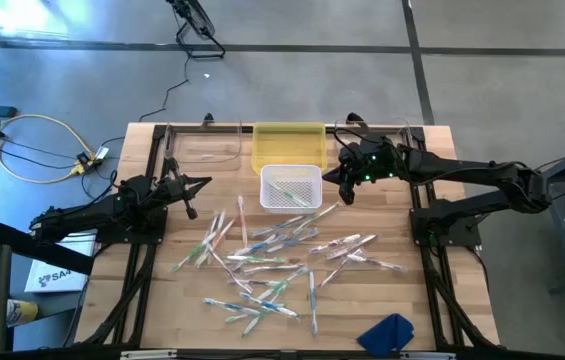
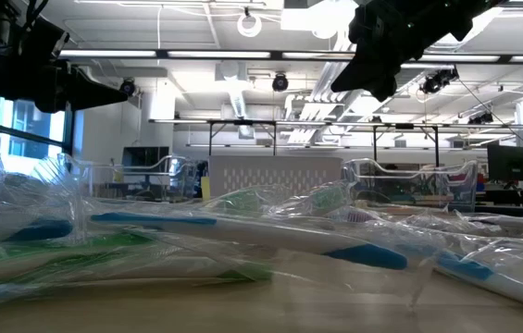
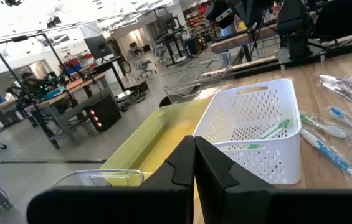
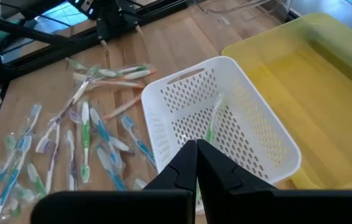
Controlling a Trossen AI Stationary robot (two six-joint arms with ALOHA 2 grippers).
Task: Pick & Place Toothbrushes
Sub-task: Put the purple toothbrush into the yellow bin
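A: Well, the toothbrushes [image 1: 262,262] lie scattered in crinkly wrappers across the middle and near part of the table [image 1: 152,300], with a green one already in the white basket [image 1: 291,187].

B: They overlap, so a pinch could lift two, or slide off the film.

A: Both sets of fingers are pressed together and empty: the right gripper [image 1: 343,193] just right of the basket, the left gripper [image 1: 205,183] well left.

B: Behind the basket sits a yellow bin [image 1: 288,145]; a blue cloth [image 1: 390,331] lies near right.
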